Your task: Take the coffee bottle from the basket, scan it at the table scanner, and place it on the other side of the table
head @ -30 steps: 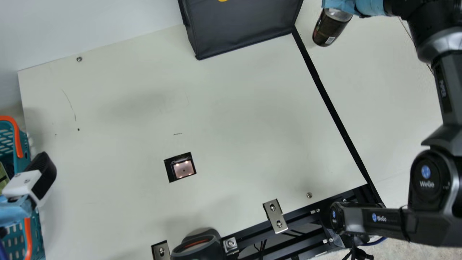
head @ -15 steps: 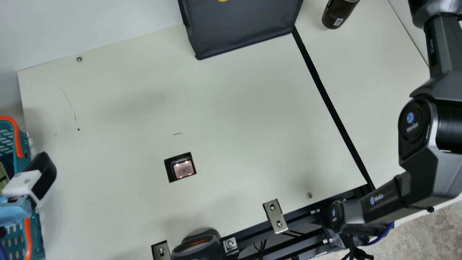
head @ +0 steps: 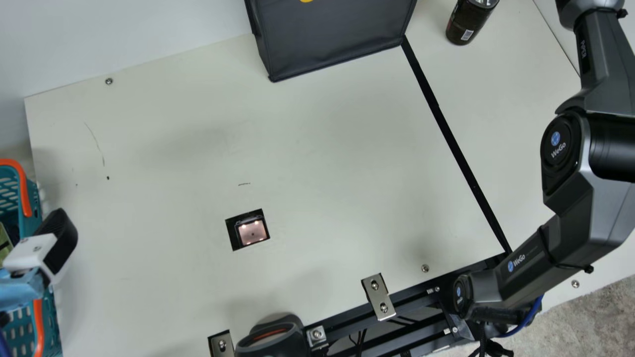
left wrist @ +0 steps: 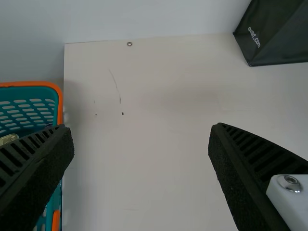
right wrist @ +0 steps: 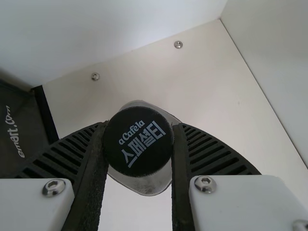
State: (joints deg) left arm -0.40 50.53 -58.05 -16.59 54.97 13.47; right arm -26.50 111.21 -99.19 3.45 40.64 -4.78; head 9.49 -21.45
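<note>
— What is held by the right gripper (right wrist: 139, 131)?
— The coffee bottle (head: 466, 24) is pinched at its dark cap (right wrist: 138, 141), the fingers being parted only by that width.
— How should it be handled?
— It is judged stiff, rather heavy if full, and slippery-sided; a hold at cap and neck is advised.
— And its place?
— Beyond the black strip (head: 448, 126), near the dark bag (head: 332, 39); whether the table (head: 337, 148) is touched cannot be told. The left gripper (left wrist: 140, 131) is spread wide, empty, near the basket (left wrist: 29, 83).
</note>
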